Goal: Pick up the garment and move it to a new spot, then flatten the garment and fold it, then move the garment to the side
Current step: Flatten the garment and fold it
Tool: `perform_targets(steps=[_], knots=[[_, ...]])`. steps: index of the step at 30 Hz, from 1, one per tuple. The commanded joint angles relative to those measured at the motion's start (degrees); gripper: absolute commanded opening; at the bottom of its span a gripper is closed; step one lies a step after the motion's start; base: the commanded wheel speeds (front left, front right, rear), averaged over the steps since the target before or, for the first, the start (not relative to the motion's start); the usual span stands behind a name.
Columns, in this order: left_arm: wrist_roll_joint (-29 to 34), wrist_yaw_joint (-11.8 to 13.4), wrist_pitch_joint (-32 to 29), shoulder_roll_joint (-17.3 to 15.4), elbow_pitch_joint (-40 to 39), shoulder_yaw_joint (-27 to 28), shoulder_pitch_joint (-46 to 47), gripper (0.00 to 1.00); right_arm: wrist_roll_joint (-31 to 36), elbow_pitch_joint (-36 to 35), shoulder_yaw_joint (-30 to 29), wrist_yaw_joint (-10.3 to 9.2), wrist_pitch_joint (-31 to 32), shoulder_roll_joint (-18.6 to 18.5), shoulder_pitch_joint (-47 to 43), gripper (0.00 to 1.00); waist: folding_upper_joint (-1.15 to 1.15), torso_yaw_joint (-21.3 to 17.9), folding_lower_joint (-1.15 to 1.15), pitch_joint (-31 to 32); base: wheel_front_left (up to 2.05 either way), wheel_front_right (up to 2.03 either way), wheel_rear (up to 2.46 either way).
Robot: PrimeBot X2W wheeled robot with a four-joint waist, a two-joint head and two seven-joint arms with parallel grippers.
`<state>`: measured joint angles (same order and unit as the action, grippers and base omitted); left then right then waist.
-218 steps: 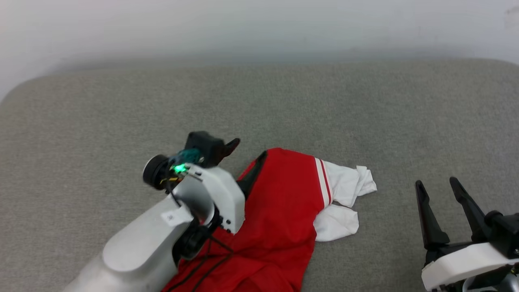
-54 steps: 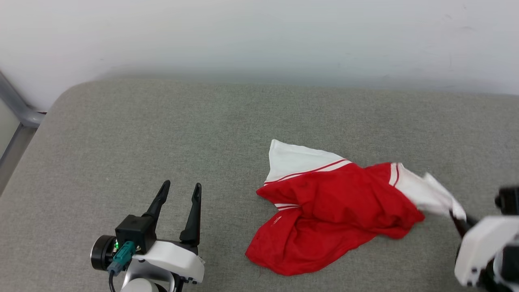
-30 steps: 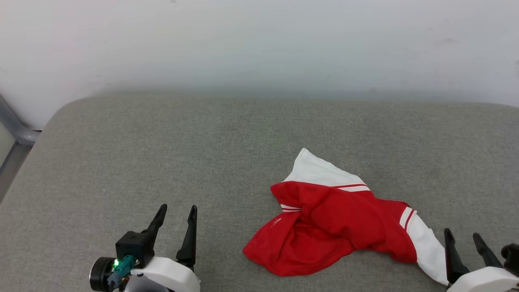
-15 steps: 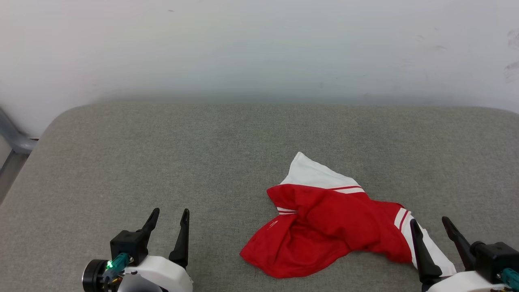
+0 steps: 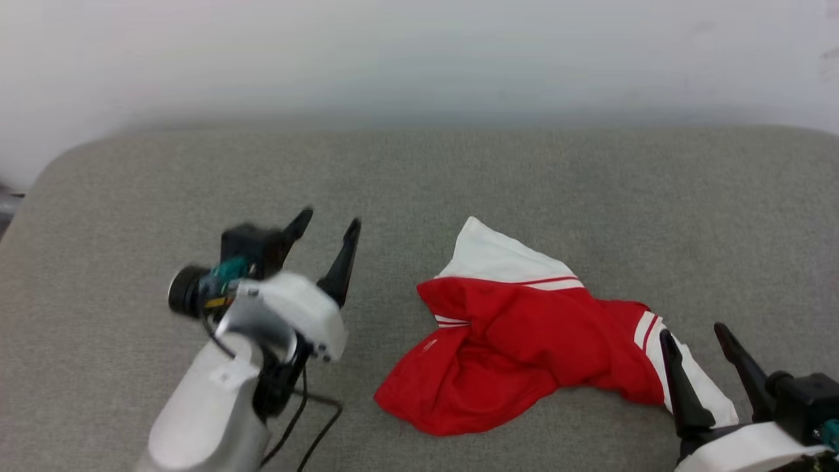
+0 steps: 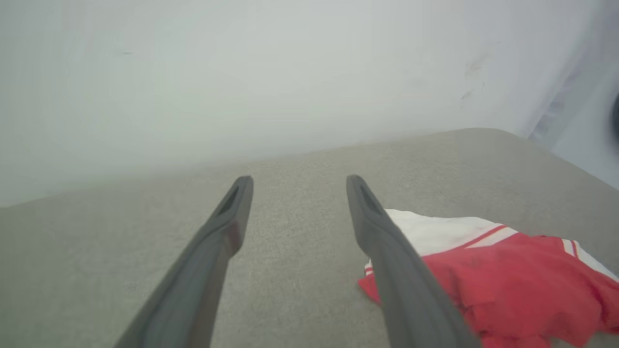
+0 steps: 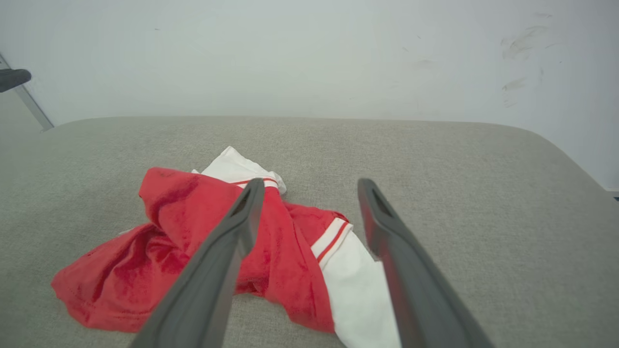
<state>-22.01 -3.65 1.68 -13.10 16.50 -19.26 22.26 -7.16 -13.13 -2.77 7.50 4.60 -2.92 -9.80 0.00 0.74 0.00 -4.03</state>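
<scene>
The garment (image 5: 524, 347), a red T-shirt with white striped sleeves, lies crumpled on the grey padded surface (image 5: 459, 177), right of centre. My left gripper (image 5: 324, 219) hangs open to its left, blurred, fingers apart with nothing between them. In the left wrist view the garment (image 6: 508, 270) sits just right of my open left gripper (image 6: 300, 179). My right gripper (image 5: 691, 331) is open at the lower right, beside the garment's near white sleeve. Through the right wrist view, the garment (image 7: 193, 232) lies below and left of the open right gripper (image 7: 312, 181), apart from it.
A white wall (image 5: 419, 59) runs along the far edge of the padded surface. The surface's rounded left corner (image 5: 52, 170) and a grey metal frame (image 7: 24, 96) beyond it mark the left side. Bare padding spreads behind and to both sides of the garment.
My left arm has risen and swung forward and toward the garment. The right gripper, which let go of the sleeve earlier, stays open beside it. The camera has tilted slightly.
</scene>
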Motion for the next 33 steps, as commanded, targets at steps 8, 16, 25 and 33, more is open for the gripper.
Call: perform_targets(steps=[8, 16, 25, 33], knots=[[-1.92, -2.73, -5.24, 3.51, 7.88, -3.34, 16.46, 1.00, 0.49, -0.50, 1.05, -0.02, -0.46, 0.06, 4.62, 1.00, 0.00, -3.92, 0.00, -7.98, 0.00, 0.00, 0.00], [-8.26, -3.82, -16.50, 4.85, 20.14, -11.95, 29.84, 1.00, -0.58, 0.27, 3.37, -0.02, -1.60, 0.07, 7.83, 1.00, 0.00, -7.40, 0.00, -12.21, 0.00, 0.00, 0.00], [-15.72, -3.85, -24.49, 2.90, 28.47, -21.67, 36.58, 1.00, -1.27, -0.02, 5.25, -0.02, -2.21, 0.07, 9.46, 1.00, 0.00, -10.33, 0.00, -15.73, 0.00, 0.00, 0.00], [-21.27, -3.82, -29.84, 1.31, 34.00, -31.36, 38.88, 1.00, -2.83, 0.97, 6.30, -0.02, -2.94, 0.06, 10.45, 1.00, 0.00, -12.05, 0.00, -17.31, 0.00, 0.00, 0.00]])
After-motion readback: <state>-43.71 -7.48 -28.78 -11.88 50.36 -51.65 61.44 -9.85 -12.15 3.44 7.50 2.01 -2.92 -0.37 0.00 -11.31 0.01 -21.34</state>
